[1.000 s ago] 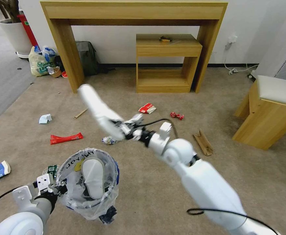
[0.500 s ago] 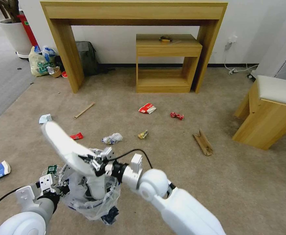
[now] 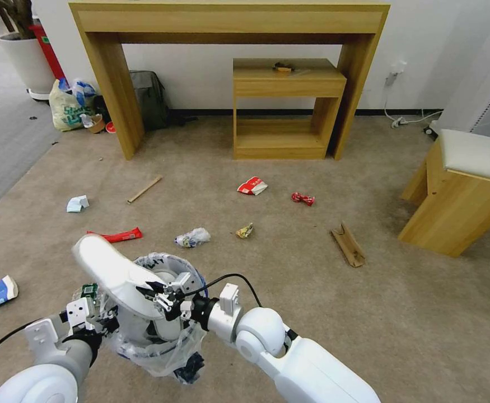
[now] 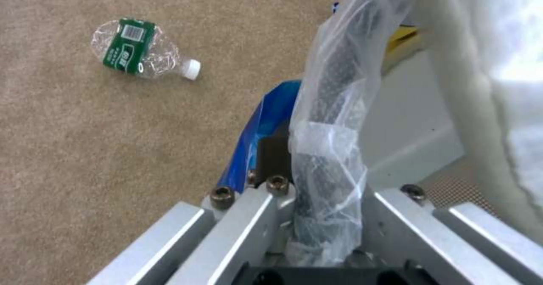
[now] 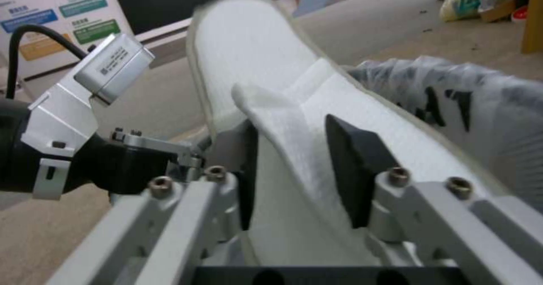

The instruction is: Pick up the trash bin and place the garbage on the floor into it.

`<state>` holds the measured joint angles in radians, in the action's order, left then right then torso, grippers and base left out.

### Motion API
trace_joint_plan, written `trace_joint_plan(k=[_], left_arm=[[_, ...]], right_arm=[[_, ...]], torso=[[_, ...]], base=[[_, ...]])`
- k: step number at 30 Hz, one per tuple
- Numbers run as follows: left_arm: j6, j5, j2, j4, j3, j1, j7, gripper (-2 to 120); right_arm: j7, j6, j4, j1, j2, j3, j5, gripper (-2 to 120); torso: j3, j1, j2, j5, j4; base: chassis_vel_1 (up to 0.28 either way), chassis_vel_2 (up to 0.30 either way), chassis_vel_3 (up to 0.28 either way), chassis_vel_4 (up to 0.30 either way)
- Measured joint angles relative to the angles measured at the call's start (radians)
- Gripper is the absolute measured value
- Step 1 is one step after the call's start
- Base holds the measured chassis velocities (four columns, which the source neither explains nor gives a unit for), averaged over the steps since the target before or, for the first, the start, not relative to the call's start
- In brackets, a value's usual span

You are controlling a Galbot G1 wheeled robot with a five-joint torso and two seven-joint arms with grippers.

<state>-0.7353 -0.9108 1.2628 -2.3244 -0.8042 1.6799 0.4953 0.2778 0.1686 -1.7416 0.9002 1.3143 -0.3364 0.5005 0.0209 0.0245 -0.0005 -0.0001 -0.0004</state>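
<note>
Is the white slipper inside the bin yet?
Not fully. The right claw is letting go of the white slipper; one end dips into the trash bin while the other sticks up above the rim.

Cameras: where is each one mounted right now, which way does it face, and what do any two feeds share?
Head view: on the robot's head, facing forward and down at the floor and garbage; both arms show, left claw gripping the trash bin, right claw releasing a white slipper above it.
Left wrist view: on the left wrist, looking along its claw clamped on the bin rim, a green-label bottle beyond.
Right wrist view: on the right wrist, looking along its claw releasing the slipper.
Shared: all three show the slipper and the bin's bag.
</note>
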Motion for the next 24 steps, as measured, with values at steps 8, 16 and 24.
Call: trace_joint_plan(k=[8,16,24], left_arm=[[0.000,-0.003,-0.002,-0.001,-0.003,0.000,0.000,0],[0.000,-0.016,-0.009,-0.003,-0.011,0.002,0.000,0],[0.000,-0.017,0.001,0.002,-0.016,0.010,-0.002,0]], right_arm=[[-0.002,0.000,-0.031,0.009,-0.024,0.019,0.000,65],[-0.023,0.007,-0.080,0.011,-0.032,0.057,0.007,96],[-0.074,0.057,-0.144,0.037,-0.071,0.229,0.010,100]], torso=[[0.000,0.000,0.000,0.0000,0.0000],[0.000,0.000,0.000,0.0000,0.0000],[0.000,0.000,0.000,0.0001,0.0001]], base=[[0.000,0.000,0.000,0.000],[0.000,0.000,0.000,0.000],[0.000,0.000,0.000,0.000]])
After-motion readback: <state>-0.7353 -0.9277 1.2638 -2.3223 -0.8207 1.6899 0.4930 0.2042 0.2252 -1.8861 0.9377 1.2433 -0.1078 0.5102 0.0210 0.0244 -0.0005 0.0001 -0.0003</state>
